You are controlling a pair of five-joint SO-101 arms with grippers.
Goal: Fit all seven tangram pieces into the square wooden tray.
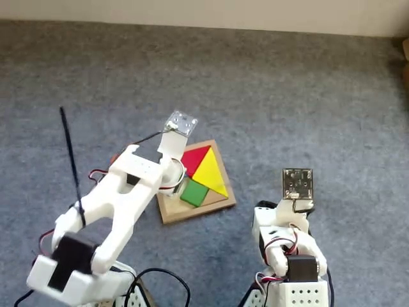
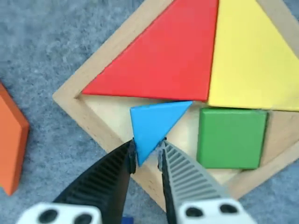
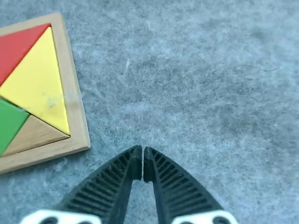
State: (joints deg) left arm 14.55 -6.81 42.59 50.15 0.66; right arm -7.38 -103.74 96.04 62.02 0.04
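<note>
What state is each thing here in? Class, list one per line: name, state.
tray, partly filled
left gripper, shut on blue triangle
blue triangle, gripped at one corner, over tray's bare floor
red triangle, lying in tray
yellow triangle, lying in tray
green square, lying in tray
orange piece, outside tray on carpet
right gripper, shut, empty

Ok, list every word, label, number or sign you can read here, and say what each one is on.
No readable text anywhere.
The red triangle, yellow triangle, green square, blue triangle and orange piece have plain faces; the wooden tray bears no print.
Marks on the two small circuit boards at the arms' wrists are too small to read.
</note>
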